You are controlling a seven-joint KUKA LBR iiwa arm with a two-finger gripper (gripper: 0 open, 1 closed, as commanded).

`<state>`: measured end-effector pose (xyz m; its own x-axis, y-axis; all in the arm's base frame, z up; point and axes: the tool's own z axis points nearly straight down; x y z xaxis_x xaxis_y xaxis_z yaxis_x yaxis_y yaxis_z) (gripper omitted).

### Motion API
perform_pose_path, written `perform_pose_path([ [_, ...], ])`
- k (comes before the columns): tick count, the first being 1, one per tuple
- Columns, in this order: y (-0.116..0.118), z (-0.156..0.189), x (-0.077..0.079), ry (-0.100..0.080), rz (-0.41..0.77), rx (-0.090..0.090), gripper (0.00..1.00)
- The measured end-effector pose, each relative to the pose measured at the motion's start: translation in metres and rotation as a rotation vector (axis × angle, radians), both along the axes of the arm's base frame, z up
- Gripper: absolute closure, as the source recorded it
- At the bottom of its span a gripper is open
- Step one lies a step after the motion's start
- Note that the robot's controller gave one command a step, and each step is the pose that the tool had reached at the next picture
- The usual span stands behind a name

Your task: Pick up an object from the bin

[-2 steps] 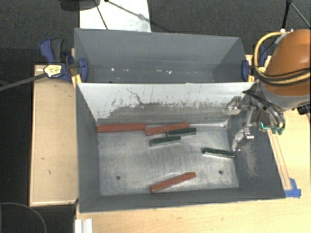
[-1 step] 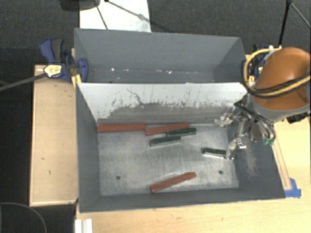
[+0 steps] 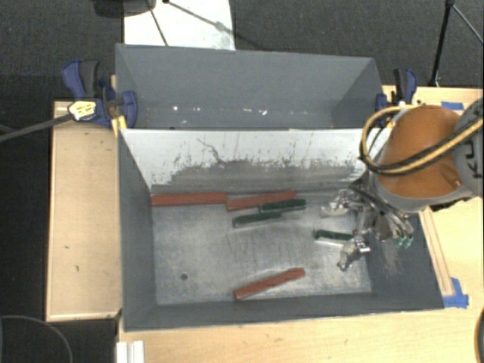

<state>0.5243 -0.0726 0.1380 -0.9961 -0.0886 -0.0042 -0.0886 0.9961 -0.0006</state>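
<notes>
Orange cover [image 3: 420, 153] overhangs jaws by a green stick [image 3: 331, 237]; clenched or not, unclear.

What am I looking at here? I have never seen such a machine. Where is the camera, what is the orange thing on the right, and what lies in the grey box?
One camera looks down from above, a little from the side, into a grey metal bin. The round orange part with cables on the right is the wrist of a robot arm. The metal part below it is its gripper, low in the bin's right side.

On the floor lie thin sticks. A long red-brown stick and a second red-brown stick lie along the back wall. A dark green stick lies just before them, and a front red-brown stick lies nearer the camera. A short dark green stick lies right at the gripper. Whether it is held, I cannot tell.
</notes>
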Motion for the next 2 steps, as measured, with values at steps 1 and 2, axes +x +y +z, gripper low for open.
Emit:
perform_pose_path([
  [1, 0.0034, -0.0639, 0.0288, -0.006, 0.121, -0.001, 1.0],
  [2, 0.0035, -0.0639, 0.0288, -0.006, 0.122, -0.001, 1.0],
])
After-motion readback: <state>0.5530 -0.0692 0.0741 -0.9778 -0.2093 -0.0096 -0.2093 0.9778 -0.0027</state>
